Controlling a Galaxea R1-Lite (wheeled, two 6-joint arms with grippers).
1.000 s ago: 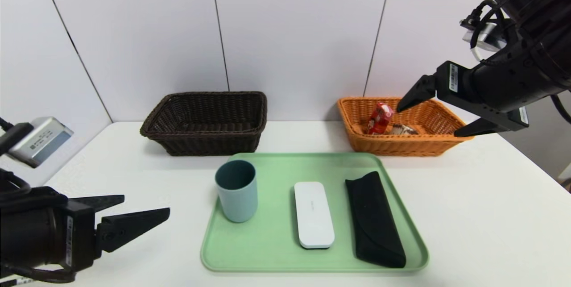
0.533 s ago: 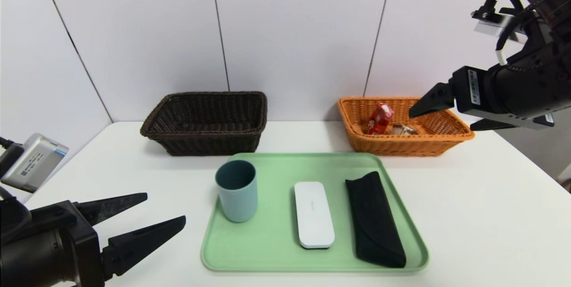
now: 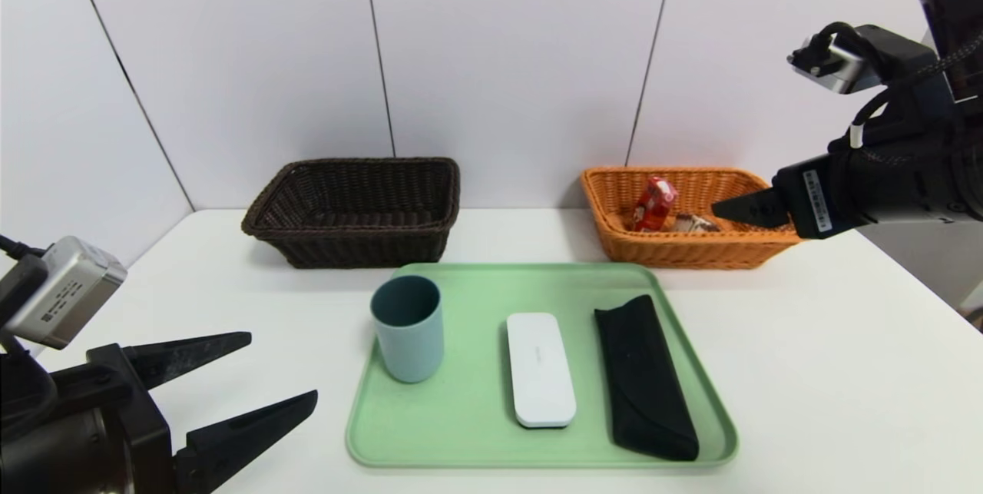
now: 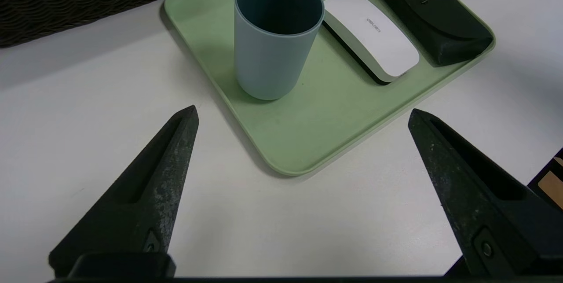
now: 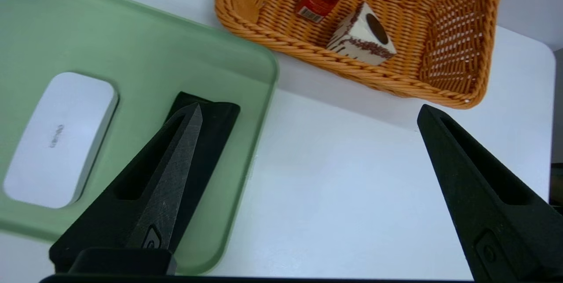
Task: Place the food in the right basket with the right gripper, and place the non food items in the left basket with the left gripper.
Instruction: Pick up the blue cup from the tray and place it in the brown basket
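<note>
On the green tray (image 3: pixel 476 432) stand a teal-blue cup (image 3: pixel 407 329), a flat white case (image 3: pixel 540 369) and a long black pouch (image 3: pixel 643 379). The dark brown left basket (image 3: pixel 357 210) holds nothing that I can see. Inside the orange right basket (image 3: pixel 691 252) lie the red drink carton (image 3: pixel 654 203) and the cake wedge (image 3: pixel 693 223). My left gripper (image 3: pixel 282 366) hovers open over the table's near left, pointing at the cup (image 4: pixel 275 41). Wide open and holding nothing, my right gripper (image 5: pixel 310 106) hangs in the air in front of the orange basket's right end.
White wall panels rise right behind both baskets. Bare white table lies left of the tray, between the tray and the baskets, and to its right. In the right wrist view one finger overlaps the pouch (image 5: pixel 220 115) from above.
My right gripper has drawn back to the right and turned edge-on. The left gripper has shifted slightly right, toward the tray. Nothing on the tray moved.
</note>
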